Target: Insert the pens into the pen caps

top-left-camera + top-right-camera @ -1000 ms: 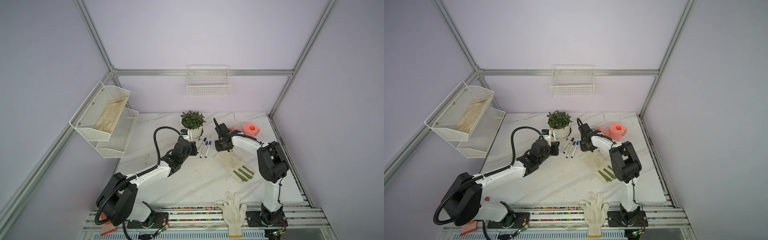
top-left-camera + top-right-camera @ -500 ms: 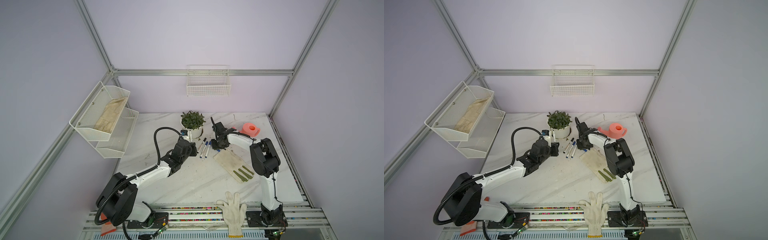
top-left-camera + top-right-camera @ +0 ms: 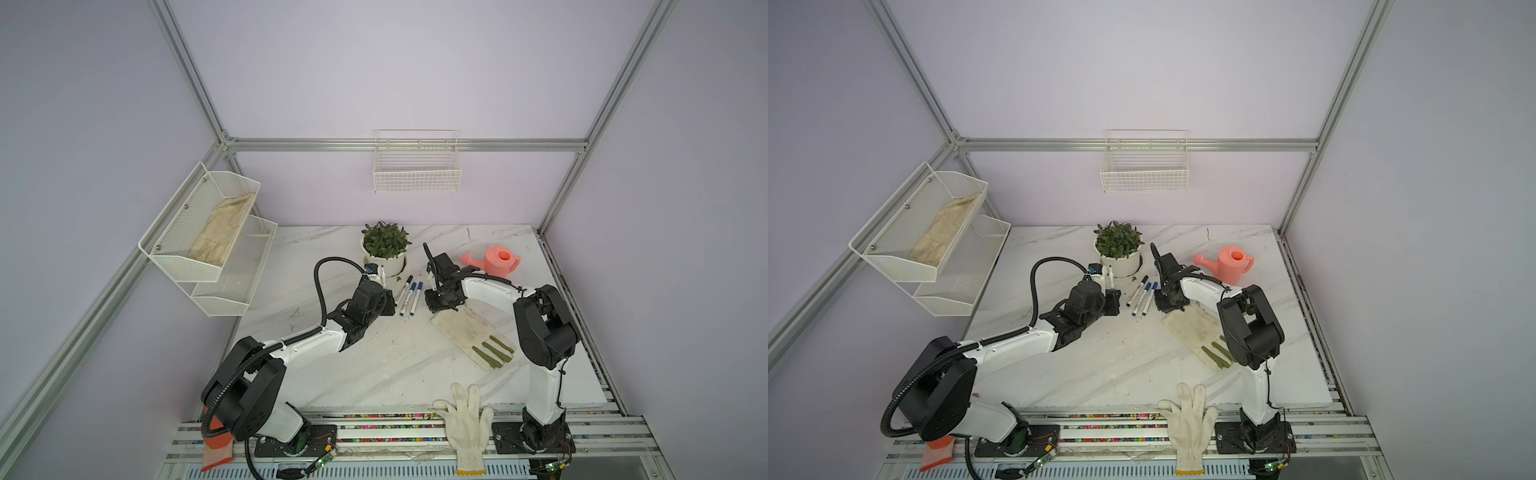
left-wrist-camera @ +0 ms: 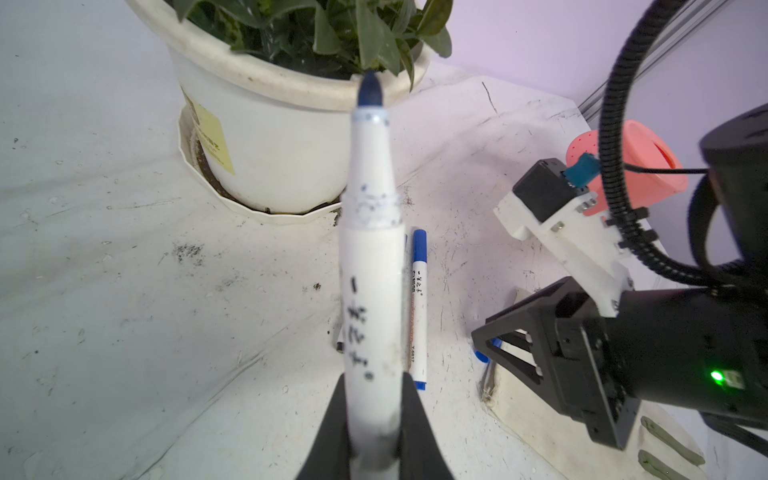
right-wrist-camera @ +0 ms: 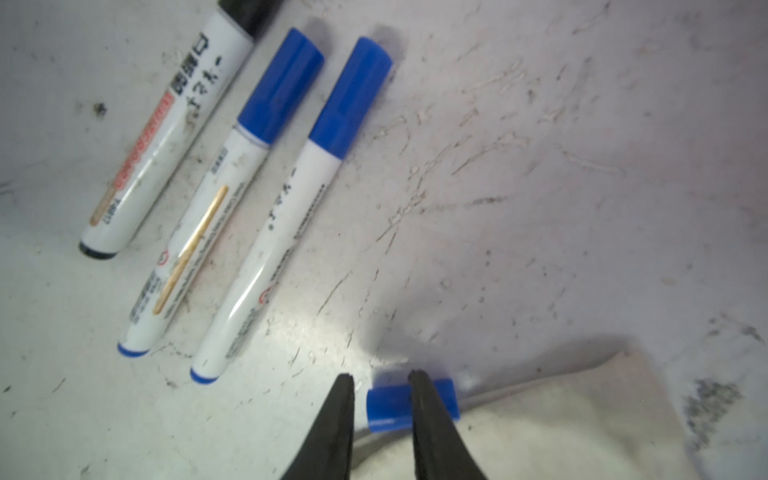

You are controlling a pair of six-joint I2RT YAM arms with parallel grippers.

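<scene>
My left gripper [image 4: 374,399] is shut on the barrel of an uncapped white pen [image 4: 370,270], which it holds upright with its blue tip up; in both top views this pen [image 3: 382,277] rises beside the plant pot. Three pens with their pen caps on, one black [image 5: 166,137] and two blue [image 5: 208,199] [image 5: 282,216], lie side by side on the table [image 3: 409,296]. A loose blue cap [image 5: 440,405] lies at the edge of a work glove. My right gripper [image 5: 381,376] hangs low over it with its jaws apart, one finger across the cap.
A potted plant [image 3: 384,249] stands just behind the pens and a pink watering can [image 3: 496,261] at the back right. A worn work glove with green fingers [image 3: 469,332] lies under the right arm. A white knit glove [image 3: 465,419] hangs over the front edge.
The right arm swung left towards the pens, then came back and lower to the glove's edge. Its jaws narrowed, then widened a little. The left arm and its pen have come down a little.
</scene>
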